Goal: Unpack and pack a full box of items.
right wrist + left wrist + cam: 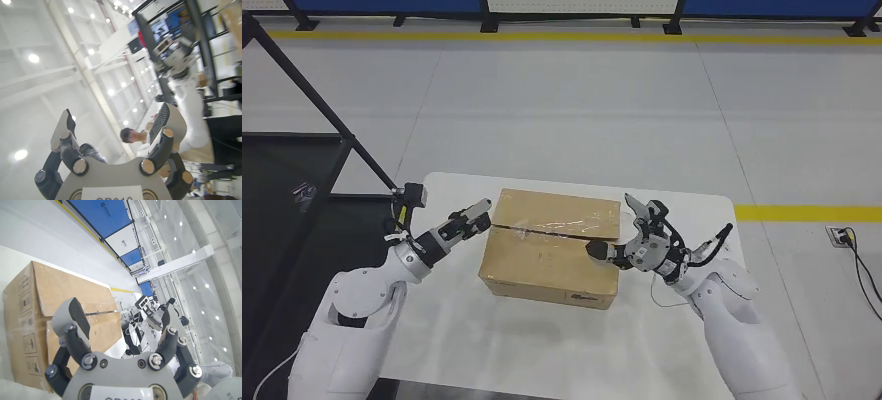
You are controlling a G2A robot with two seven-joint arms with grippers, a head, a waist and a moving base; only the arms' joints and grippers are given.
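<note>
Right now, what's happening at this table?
A two-armed robot is at a closed cardboard box that sits on the white table. Clear tape runs along the seam between the box's top flaps, so unpacking has not begun. The left tool is open at the box's left end. The right tool is open at the right end, by the seam. Neither holds anything.

Closed cardboard box (550,262) on white table (442,330)
</note>
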